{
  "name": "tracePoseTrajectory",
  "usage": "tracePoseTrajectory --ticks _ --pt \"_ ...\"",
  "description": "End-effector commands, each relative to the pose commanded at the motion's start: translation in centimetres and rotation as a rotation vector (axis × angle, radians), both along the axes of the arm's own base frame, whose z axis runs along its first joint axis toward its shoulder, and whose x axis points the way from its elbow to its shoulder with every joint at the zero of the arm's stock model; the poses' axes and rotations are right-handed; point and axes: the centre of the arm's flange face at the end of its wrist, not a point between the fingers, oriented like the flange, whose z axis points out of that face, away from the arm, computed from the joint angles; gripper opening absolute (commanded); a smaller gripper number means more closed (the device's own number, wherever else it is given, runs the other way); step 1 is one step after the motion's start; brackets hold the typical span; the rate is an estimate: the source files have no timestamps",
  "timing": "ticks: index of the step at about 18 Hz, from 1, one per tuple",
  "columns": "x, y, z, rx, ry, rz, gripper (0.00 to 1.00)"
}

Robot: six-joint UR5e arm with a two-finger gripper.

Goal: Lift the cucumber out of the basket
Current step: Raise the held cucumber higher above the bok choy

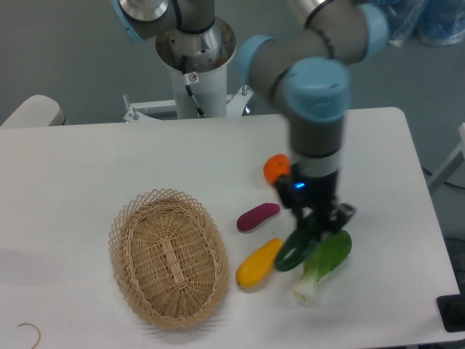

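The cucumber (293,252) is dark green and glossy. It hangs tilted from my gripper above the table right of the basket (168,254), between a yellow squash and a bok choy. The woven tan basket sits at the front left and holds nothing. My gripper (317,225) hangs straight down over the cucumber's upper right end, with its fingers around that end. The arm looks motion-blurred, and the jaws are closed on the cucumber.
A yellow squash (257,263) lies just left of the cucumber. A bok choy (324,263) lies just right of it. A purple vegetable (258,216) and an orange one (275,169) lie behind. The robot base (196,65) stands at the back.
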Motion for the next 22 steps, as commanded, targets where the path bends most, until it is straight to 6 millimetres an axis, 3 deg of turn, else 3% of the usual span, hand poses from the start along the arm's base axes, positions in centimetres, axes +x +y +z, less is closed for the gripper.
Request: tracePoseTrajectory --ticks 4,22 --pt "-1.4 -2.0 -0.2 -0.021 0.010 -0.059 0.39" --pt "-1.0 -1.5 -0.5 -0.027 0.007 -0.085 0.39"
